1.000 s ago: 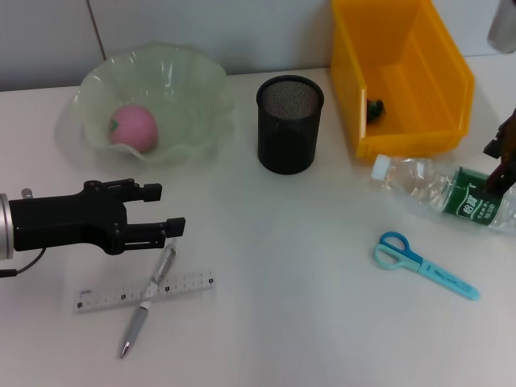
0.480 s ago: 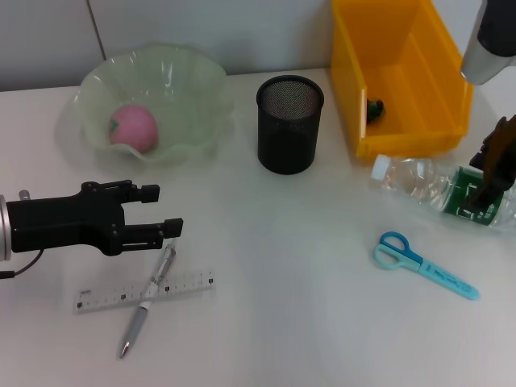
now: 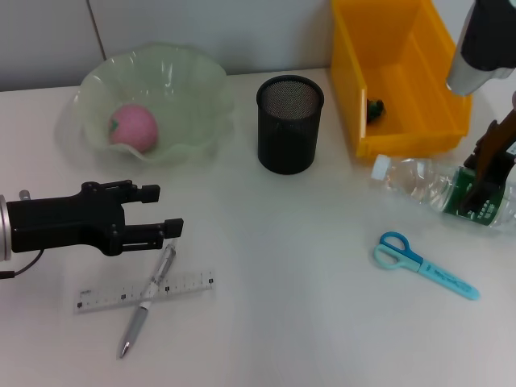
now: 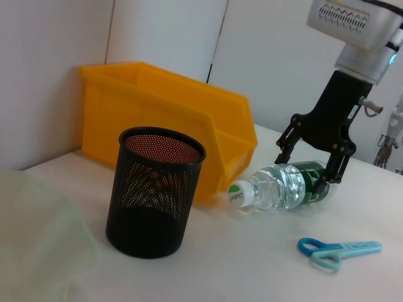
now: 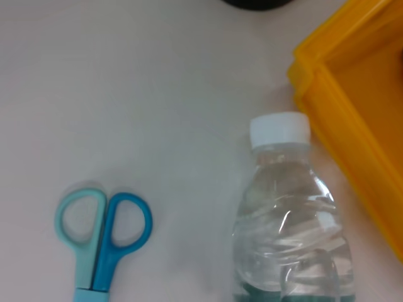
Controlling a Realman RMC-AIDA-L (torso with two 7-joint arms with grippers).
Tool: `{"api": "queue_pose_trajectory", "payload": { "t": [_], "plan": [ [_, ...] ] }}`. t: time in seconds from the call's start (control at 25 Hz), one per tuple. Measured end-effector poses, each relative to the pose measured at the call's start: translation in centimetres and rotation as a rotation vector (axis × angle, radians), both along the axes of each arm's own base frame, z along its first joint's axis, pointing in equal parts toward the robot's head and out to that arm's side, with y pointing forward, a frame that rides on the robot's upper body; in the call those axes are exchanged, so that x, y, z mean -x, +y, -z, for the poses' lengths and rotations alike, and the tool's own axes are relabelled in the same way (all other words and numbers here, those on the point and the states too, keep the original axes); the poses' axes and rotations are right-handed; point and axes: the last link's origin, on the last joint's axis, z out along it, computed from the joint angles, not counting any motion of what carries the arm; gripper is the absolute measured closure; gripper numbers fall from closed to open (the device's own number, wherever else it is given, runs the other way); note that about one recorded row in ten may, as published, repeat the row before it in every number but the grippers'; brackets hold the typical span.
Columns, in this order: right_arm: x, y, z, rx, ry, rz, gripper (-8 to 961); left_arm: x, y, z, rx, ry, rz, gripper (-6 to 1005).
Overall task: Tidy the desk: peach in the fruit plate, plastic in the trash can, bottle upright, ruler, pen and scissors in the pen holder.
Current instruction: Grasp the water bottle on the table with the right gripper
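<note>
Over the last second the right hand (image 3: 484,173) has come down from the edge of view and settled over the green label of the bottle (image 3: 435,189), which lies on its side on the tabletop (image 3: 306,306) with its white cap pointing away from the hand toward the pen holder (image 3: 289,123). In the left wrist view the fingers (image 4: 284,150) straddle the bottle's body, one on each side, spread about as wide as the bottle; whether they already press on it cannot be told. The bottle itself has not shifted or lifted.

That makes standing the bottle upright the step in hand, at the reach-and-grasp stage. The next move probably calls for closing on the label band and swinging the cap up, with care that the round body does not roll out of the grip.

The left hand (image 3: 157,211) has not moved: it hangs with its fingers apart and empty, the pen (image 3: 149,297) and ruler (image 3: 145,291) lying crossed just below it.

The scissors (image 3: 423,264) lie near the right hand, on the side away from the trash can (image 3: 403,81). The peach (image 3: 133,126) already sits in the fruit plate (image 3: 197,76).
</note>
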Motion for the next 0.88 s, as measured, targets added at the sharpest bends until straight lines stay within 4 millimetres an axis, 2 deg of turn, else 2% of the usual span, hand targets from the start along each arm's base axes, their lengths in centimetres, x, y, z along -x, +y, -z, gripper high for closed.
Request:
{"api": "queue_pose_trajectory", "payload": {
  "t": [0.88],
  "plan": [
    [-1.3, -0.2, 1.6, -0.009, 0.009, 0.021, 132, 0.0, 0.0, -0.1, 0.003, 0.002, 0.004, 220]
  ]
}}
